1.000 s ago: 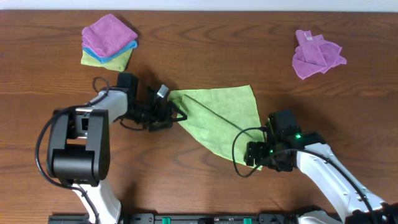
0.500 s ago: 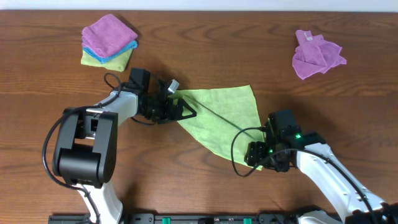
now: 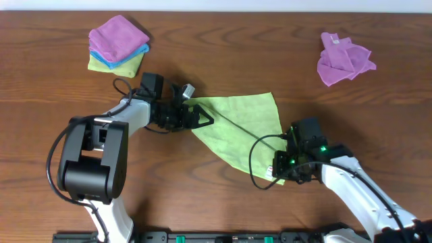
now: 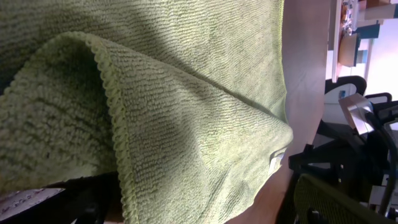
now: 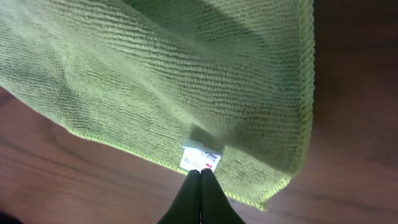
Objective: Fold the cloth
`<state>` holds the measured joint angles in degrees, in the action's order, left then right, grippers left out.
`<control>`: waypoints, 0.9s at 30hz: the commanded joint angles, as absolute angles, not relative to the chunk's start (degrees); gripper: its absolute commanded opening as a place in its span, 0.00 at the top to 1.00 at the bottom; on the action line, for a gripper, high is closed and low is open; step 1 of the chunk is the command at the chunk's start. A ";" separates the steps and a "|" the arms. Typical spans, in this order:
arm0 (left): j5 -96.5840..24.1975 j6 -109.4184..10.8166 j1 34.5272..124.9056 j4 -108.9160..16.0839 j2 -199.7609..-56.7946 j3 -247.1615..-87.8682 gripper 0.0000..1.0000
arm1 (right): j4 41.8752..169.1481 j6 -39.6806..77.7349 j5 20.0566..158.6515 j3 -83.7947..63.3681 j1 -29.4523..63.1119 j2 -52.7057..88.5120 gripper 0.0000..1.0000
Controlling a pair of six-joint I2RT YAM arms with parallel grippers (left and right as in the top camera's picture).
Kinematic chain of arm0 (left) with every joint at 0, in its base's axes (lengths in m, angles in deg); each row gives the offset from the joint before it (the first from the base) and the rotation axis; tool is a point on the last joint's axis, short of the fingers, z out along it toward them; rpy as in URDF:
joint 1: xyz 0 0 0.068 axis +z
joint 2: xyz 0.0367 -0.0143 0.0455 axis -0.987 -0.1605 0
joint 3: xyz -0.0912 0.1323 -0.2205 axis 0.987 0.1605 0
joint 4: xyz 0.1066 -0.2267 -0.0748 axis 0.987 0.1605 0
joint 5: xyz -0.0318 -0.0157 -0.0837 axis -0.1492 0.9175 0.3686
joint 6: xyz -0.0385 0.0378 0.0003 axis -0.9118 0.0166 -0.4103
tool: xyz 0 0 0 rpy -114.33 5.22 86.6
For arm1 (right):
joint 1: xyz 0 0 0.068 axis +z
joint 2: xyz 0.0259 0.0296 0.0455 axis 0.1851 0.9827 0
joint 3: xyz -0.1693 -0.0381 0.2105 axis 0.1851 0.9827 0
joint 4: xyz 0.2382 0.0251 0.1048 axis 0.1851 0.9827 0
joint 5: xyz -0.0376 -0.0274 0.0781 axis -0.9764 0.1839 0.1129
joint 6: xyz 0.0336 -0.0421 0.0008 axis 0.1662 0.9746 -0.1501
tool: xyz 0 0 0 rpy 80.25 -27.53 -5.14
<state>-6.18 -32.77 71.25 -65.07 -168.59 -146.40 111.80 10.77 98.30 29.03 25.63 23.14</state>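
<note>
- The cloth [image 3: 236, 125] lies spread out in the middle of the brown table [image 3: 202, 202]. It is light green and makes a shape a bit like a triangle.
- The left gripper [image 3: 202, 119] is at the left corner of the cloth, and its dark tip lies over the green edge.
- In the left wrist view, the cloth fills about the left two thirds of the picture. One edge is folded over and bunches up close to the camera.
- That fold partly covers the left fingers, but the left jaws are spread, not pinching.
- The right gripper [image 5: 200, 173] is at the bottom right corner of the cloth.
- Its two black fingers [image 5: 189, 198] are pressed tight together, with only a thin line between them.
- The tips of those fingers touch the small white-and-red tag [image 5: 200, 157] on the hem of the cloth. I cannot tell if any cloth is nipped between them.
- Far off in the top left corner is a neat stack of cloths [image 3: 118, 46], with purple on top, then blue, then green.
- A crumpled purple cloth [image 3: 344, 59] lies in the top right corner, well apart from the green one.
</note>
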 commanded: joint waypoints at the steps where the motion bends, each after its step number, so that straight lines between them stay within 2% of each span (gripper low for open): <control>1: -10.23 -33.03 70.15 -65.09 -169.23 -146.14 0.04 | 111.07 10.24 98.65 30.91 25.36 22.79 0.98; 15: -4.89 -34.95 66.09 -63.89 -169.23 -146.14 0.04 | 108.25 9.24 94.59 33.12 25.36 22.79 0.99; 23: 8.18 -34.91 66.11 -53.73 -169.23 -146.16 0.00 | 108.06 7.22 92.23 33.14 25.36 22.79 0.98; 24: 9.66 -34.91 66.11 -52.68 -169.23 -146.16 0.06 | 108.06 7.22 92.03 33.14 25.36 22.79 0.99; 27: 13.53 -34.91 66.11 -49.51 -169.23 -146.16 0.09 | 108.06 7.22 92.03 33.14 25.36 22.79 0.99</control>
